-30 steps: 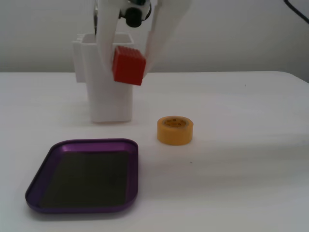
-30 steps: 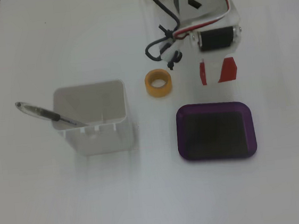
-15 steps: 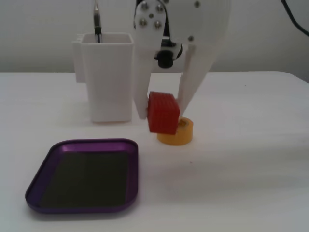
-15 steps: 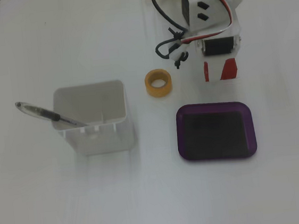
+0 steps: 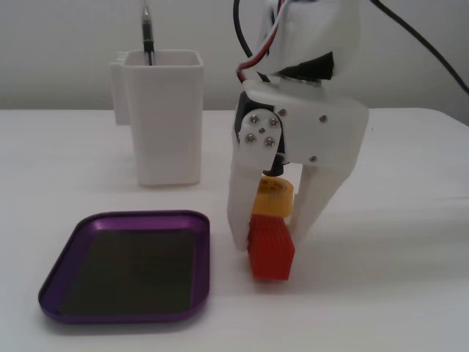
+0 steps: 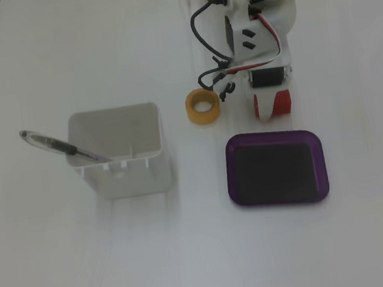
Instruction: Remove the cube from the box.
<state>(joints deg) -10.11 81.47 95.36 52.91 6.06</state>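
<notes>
The small red ribbed cube [image 5: 271, 257] stands on the white table just right of the purple box [image 5: 139, 215], outside it. The box's dark bottom is bare. My gripper [image 5: 270, 240] points down over the cube with one white finger on each side, touching its sides. In the other fixed view the cube [image 6: 283, 103] shows beside a white finger, just beyond the far rim of the box [image 6: 273, 135], with the gripper [image 6: 275, 107] above it.
A yellow tape roll [image 5: 275, 199] lies right behind the cube, between the fingers; it also shows in the other fixed view [image 6: 191, 109]. A tall white square container [image 5: 165, 125] holding a pen [image 5: 148, 33] stands behind the box.
</notes>
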